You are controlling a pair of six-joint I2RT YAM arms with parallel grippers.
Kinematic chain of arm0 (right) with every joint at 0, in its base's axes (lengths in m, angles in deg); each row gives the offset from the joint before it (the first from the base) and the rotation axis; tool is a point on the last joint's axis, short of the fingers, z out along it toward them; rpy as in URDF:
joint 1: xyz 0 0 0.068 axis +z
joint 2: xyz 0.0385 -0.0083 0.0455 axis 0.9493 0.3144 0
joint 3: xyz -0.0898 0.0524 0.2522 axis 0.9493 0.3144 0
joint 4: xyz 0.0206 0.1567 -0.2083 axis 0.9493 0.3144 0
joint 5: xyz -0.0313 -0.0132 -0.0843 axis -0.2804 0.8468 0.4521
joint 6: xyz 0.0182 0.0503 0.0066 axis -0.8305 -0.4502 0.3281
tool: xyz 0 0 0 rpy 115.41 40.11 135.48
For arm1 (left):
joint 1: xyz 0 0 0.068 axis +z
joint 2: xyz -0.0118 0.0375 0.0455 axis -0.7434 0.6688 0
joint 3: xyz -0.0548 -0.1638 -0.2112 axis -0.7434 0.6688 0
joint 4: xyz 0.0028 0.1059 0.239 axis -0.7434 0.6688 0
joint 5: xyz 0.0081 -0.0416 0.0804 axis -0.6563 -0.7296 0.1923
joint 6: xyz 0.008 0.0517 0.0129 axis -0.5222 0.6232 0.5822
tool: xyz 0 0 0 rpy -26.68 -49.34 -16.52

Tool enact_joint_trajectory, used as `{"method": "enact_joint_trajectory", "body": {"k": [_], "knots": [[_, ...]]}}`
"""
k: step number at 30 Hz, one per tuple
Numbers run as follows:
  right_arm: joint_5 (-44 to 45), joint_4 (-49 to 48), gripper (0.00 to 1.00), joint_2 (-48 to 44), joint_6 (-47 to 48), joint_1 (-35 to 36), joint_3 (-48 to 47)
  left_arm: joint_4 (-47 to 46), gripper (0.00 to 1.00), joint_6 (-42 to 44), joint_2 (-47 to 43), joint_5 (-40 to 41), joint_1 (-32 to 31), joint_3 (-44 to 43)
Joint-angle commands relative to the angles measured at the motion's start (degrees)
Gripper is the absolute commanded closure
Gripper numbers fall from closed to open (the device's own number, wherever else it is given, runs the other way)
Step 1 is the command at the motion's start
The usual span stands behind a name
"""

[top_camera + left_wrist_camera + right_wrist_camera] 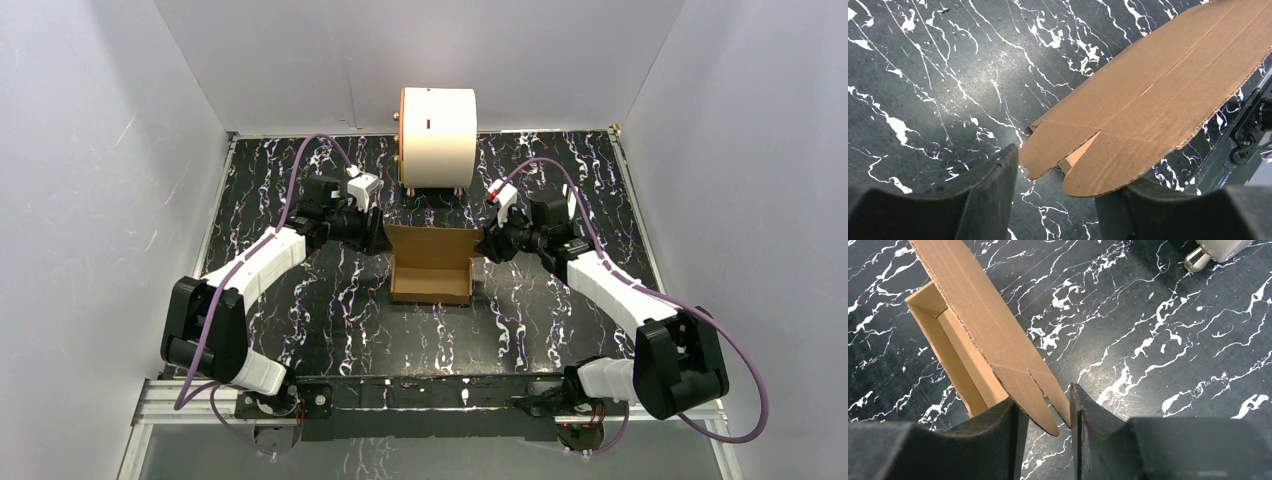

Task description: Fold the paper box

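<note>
The black marble table (300, 300) has a big white drum (438, 135) at the back. The brown paper box (432, 270) sits in the middle, half folded. The left gripper (379, 239) is half open at one flap. The right gripper (486, 245) is a little apart around another.

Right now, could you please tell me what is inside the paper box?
From above, the paper box holds only its own bare cardboard floor and walls; no item shows. In the right wrist view its raised flap covers part of the interior.
</note>
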Motion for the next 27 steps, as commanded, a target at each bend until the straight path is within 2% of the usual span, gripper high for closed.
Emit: {"method": "enact_joint_trajectory", "body": {"k": [1, 12, 16, 27], "knots": [[-2.43, -1.55, 0.61, 0.48, -0.14, -0.3, -1.07, -0.38, 0.53, -0.46, -0.02, -3.54, 0.43, -1.93], [-1.99, -2.41, 0.74, 0.37, -3.06, -0.21, -0.44, -1.23, 0.76, -3.19, -0.09, -5.16, 0.23, -1.47], [-0.87, -2.86, 0.8, 0.2, -4.87, 0.29, -0.25, -1.6, 0.81, -4.41, -0.7, -4.35, -0.83, -1.32], [12.51, -2.83, 0.88, -0.63, -9.47, 5.94, -1.43, -2.97, 0.89, -8.75, -2.23, 8.48, -6.37, -1.44]]}}
